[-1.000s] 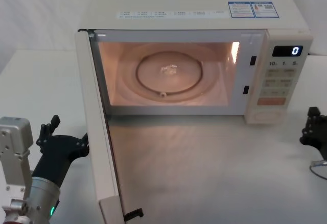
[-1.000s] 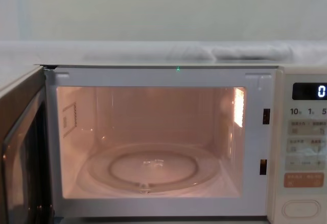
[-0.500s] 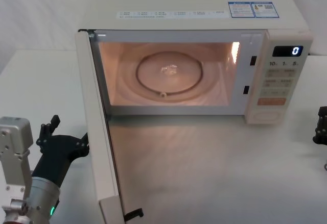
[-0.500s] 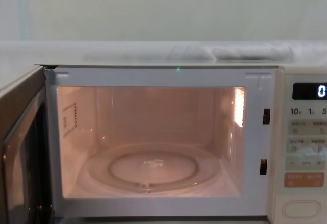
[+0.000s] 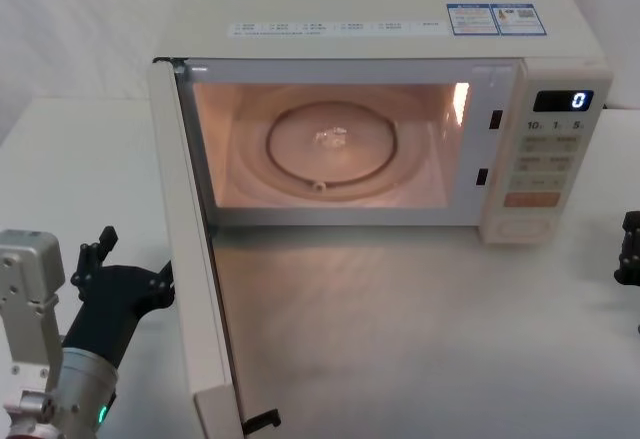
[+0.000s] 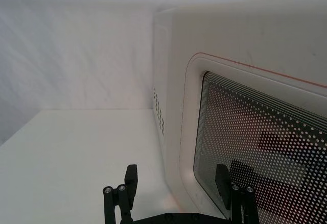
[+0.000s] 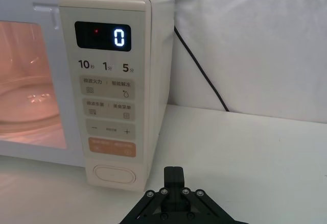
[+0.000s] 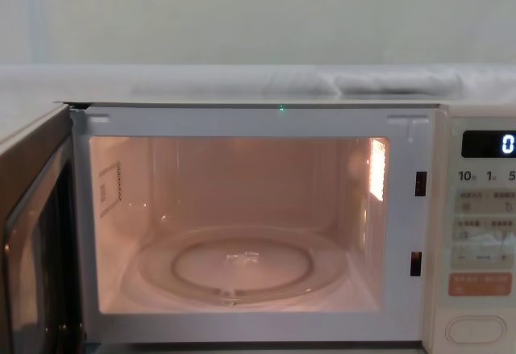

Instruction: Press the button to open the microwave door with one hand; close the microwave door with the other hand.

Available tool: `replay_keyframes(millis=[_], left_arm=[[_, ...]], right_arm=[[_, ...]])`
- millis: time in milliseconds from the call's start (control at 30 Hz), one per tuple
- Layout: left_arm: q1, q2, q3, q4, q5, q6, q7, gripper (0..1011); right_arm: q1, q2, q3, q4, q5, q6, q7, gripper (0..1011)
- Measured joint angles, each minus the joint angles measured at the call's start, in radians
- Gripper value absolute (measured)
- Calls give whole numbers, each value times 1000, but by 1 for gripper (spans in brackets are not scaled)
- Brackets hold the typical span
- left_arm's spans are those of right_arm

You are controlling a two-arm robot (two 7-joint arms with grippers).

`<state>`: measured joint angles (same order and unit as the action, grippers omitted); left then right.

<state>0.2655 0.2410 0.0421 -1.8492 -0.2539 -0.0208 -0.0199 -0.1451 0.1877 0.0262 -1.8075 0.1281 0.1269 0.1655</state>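
Note:
The microwave door point(image 5: 196, 289) stands swung wide open toward me, its lit cavity point(image 5: 325, 144) exposed. My left gripper point(image 5: 130, 264) is open just left of the door's outer face. In the left wrist view its fingers point(image 6: 130, 180) point at the door's mesh window point(image 6: 255, 147), with one fingertip in front of the window's edge. The wide cream button point(image 7: 113, 173) sits at the bottom of the control panel, under the orange key point(image 7: 111, 147). My right gripper point(image 7: 173, 175) is shut, low on the table and drawn back to the right of the panel, at the head view's right edge point(image 5: 630, 249).
The microwave body point(image 5: 380, 9) fills the back of the white table point(image 5: 420, 339). A black power cable point(image 7: 199, 66) runs down behind its right side. White cloth backs the scene. Open table lies in front of the cavity, right of the door.
The right gripper has drawn back to the right, away from the control panel, then held still. The door and the left gripper have not moved.

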Motion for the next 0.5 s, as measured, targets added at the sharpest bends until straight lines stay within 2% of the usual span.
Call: replay_keyframes(millis=[200,233,267,300,333,400,433,467,500], left_arm=[[0,0,0,0,0,0,0,1001],[0,0,0,0,0,0,0,1001],[0,0,0,0,0,0,0,1001],[0,0,0,0,0,0,0,1001],[0,0,0,0,0,0,0,1001],[0,0,0,0,0,0,0,1001],[0,0,0,0,0,0,0,1001],[0,0,0,0,0,0,0,1001],[0,0,0,0,0,0,0,1001]], right_arm=[[0,-1,0,-1,-1,0,-1,106],[-1,-2,0,-1,-2,-1,-1,142],[-1,-2,0,-1,-2,-1,-1,230],[-1,-3,0,-1,-2,-1,-1,230],[-1,-3,0,-1,-3,-1,-2,306],[-1,-3,0,-2,-3,-1,-2,339],[-1,-3,0,-2,-3,-1,-2,389],[-1,-3,0,-2,-3,-1,-2,389],[-1,-3,0,-2,-3,-1,-2,449]])
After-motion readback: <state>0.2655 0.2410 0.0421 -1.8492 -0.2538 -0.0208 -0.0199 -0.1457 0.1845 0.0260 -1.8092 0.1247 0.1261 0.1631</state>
